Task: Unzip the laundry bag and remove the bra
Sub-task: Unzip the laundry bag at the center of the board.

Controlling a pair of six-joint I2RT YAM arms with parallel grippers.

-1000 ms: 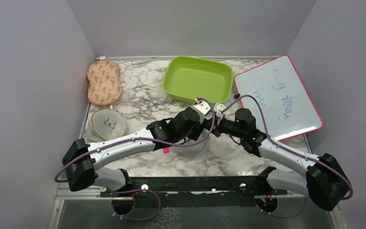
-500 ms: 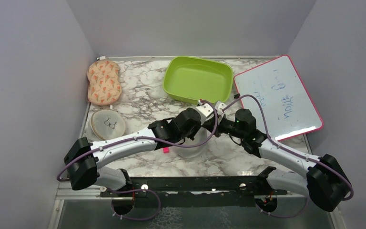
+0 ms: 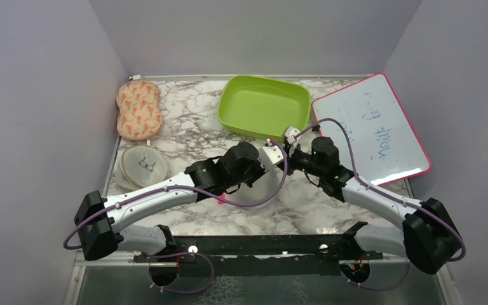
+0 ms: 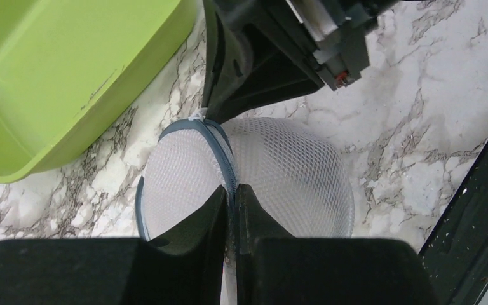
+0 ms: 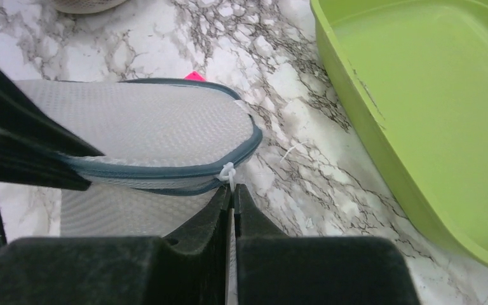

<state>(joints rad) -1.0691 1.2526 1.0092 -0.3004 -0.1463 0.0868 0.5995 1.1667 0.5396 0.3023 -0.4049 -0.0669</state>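
My left gripper (image 4: 231, 190) was pressed together on the dark zip rim (image 4: 219, 143) of the laundry bag (image 4: 292, 171), with the mesh dome bulging just beyond its fingertips. My right gripper (image 5: 231, 190) pinched the white zip tab (image 5: 227, 171) on the rim near my left gripper, the green tray (image 5: 432, 95) close beside it. From above, both arms hid most of the bag. I couldn't make out what lay inside the mesh.

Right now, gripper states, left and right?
Left gripper: closed, pinching the laundry bag at its zip rim.
Right gripper: closed on the white zip pull.
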